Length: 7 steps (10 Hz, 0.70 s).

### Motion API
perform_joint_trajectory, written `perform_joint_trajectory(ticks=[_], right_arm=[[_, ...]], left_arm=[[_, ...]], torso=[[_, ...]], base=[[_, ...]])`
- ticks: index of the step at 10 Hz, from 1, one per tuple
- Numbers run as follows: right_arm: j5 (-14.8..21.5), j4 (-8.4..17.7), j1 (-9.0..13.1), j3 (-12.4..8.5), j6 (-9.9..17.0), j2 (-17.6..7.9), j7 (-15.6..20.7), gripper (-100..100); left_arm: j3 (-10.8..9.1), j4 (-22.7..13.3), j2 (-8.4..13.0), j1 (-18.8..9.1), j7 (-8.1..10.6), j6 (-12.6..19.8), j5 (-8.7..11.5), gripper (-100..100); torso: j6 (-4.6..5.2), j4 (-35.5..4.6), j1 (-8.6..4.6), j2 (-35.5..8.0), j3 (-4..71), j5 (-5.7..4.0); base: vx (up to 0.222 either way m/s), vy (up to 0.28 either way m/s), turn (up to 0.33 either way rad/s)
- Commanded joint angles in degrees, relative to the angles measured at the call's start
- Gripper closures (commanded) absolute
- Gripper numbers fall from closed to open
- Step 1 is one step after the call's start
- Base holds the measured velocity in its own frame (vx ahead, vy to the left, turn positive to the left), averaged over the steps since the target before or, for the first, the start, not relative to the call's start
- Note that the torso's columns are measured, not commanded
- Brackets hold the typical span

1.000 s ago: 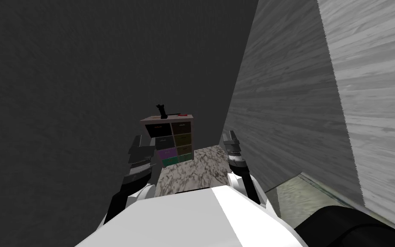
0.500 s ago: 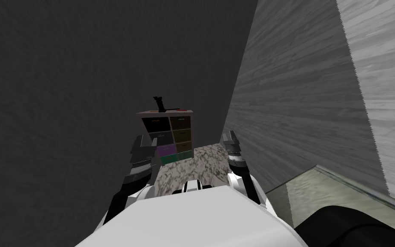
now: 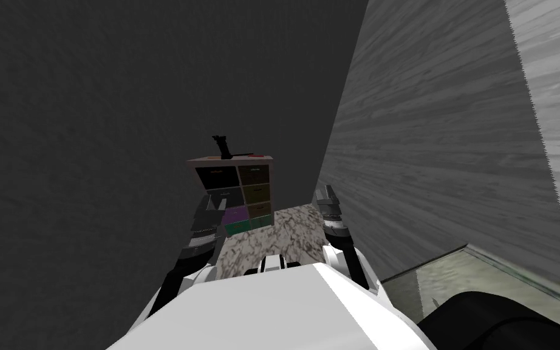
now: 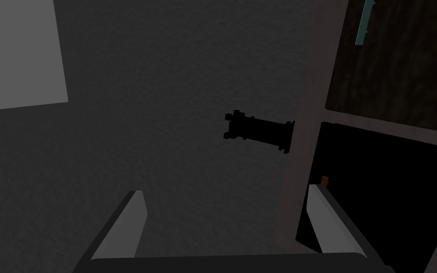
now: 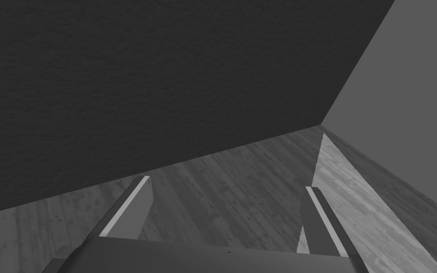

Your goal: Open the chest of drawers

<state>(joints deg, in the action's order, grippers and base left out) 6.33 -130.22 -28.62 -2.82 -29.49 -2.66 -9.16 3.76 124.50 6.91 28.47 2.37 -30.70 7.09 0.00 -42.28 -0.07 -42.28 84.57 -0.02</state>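
L pincer (image 4: 226, 189) wide, aimed at chest of drawers (image 3: 254, 191) by its black top drawer (image 4: 383, 199), prob. to straddle the handle (image 4: 325, 179); R pincer (image 5: 227, 183) wide too, idle.

There is one chest (image 3: 236, 195) with eight drawers (image 3: 254, 175), four in each column. On its top are one black figure (image 3: 223, 147) and one red thing (image 3: 259, 156).

Dim throughout — dark wall (image 3: 90, 152) near featureless. Wood-grain wall (image 3: 430, 152) brighter, hard-edged lighter band at far right. Wide-lens splay toward corners. Colours on chest of drawers (image 3: 236, 191) muted, murky.
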Motion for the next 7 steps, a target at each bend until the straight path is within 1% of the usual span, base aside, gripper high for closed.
perform_joint_trajectory(ticks=[1,4,7], right_arm=[[0.0,0.0,0.0,0.0,0.0,0.0,0.0,0],[0.0,0.0,0.0,0.0,0.0,0.0,0.0,0],[0.0,0.0,0.0,0.0,0.0,0.0,0.0,0]], left_arm=[[-0.28,-3.7,1.4,-1.2,0.28,-0.3,0.2,-100],[-0.59,-8.2,2.1,-2.4,0.71,-1.0,0.5,-100],[-0.88,-12.4,2.4,-3.6,1.12,-1.7,0.8,-100]], torso=[[0.00,0.0,0.06,0.0,0.0,0.01],[0.00,0.0,0.07,0.1,0.0,0.02],[0.00,0.0,0.09,-0.1,0.0,0.02]], base=[[0.094,-0.032,-0.002],[0.109,-0.034,0.000],[0.094,-0.028,0.000]])
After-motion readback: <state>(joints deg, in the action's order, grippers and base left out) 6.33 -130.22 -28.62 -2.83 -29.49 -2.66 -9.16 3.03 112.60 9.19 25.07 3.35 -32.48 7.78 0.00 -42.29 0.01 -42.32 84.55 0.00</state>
